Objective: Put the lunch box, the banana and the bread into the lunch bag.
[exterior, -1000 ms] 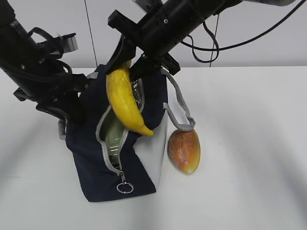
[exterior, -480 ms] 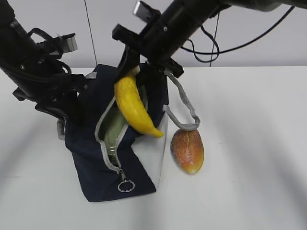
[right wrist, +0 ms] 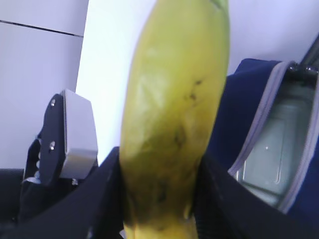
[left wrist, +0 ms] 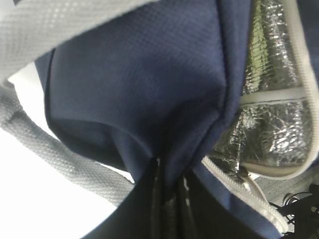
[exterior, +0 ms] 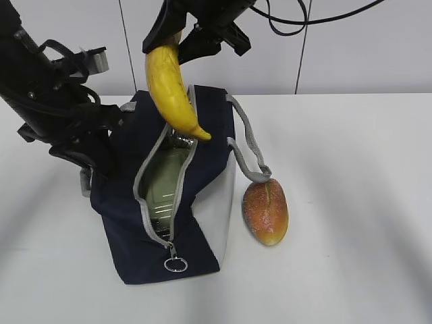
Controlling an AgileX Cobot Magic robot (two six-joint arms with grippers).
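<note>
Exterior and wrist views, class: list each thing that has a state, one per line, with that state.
Lunch bag: unzipped, mouth open.
Lunch box: inside the bag.
Banana: held above the opening.
Bread: lying on the table beside the bag.
Right gripper: shut on banana.
Left gripper: shut on bag fabric.

The right gripper (exterior: 177, 39) hangs high at the top of the exterior view, its black fingers (right wrist: 107, 191) clamped on either side of the banana (exterior: 170, 88). The left arm (exterior: 47, 101) reaches in low from the left; its gripper (left wrist: 167, 191) pinches navy fabric of the lunch bag (left wrist: 144, 94).
</note>
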